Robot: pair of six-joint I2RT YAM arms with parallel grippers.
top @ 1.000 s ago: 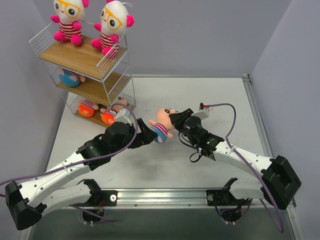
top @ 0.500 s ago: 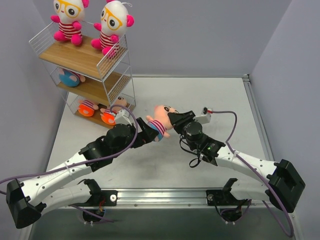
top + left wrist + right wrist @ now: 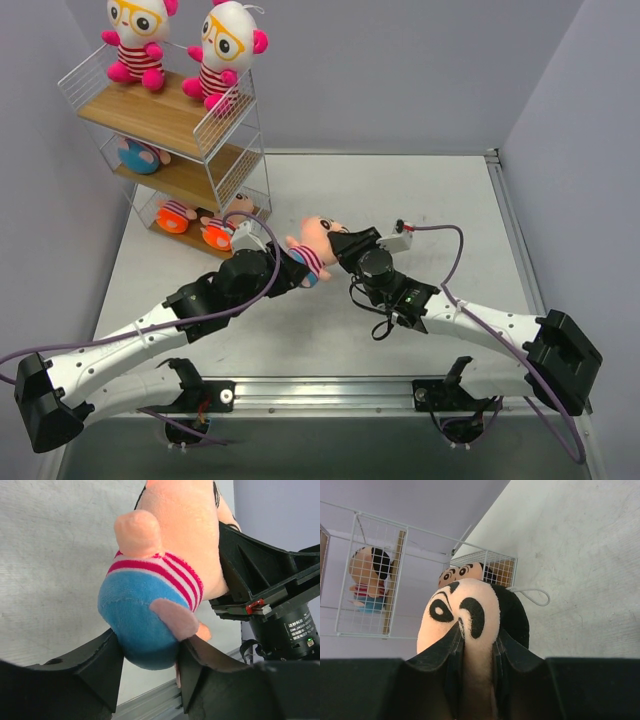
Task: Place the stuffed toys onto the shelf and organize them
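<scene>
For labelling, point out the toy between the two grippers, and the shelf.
Toy between the grippers [image 3: 135,622]: left wrist view, on its blue bottom.
Shelf [image 3: 150,115]: top external view, on the bare part of its top wooden board.

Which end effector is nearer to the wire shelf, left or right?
Left. The left end effector, holding the plush doll by its blue bottom, sits close beside the shelf; the right end effector grips the doll's head, farther from it.

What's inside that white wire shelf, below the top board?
On the middle tier, a blue-bottomed doll. On the bottom tier, an orange-bottomed doll beside another. The wooden boards above hide most of each.
</scene>
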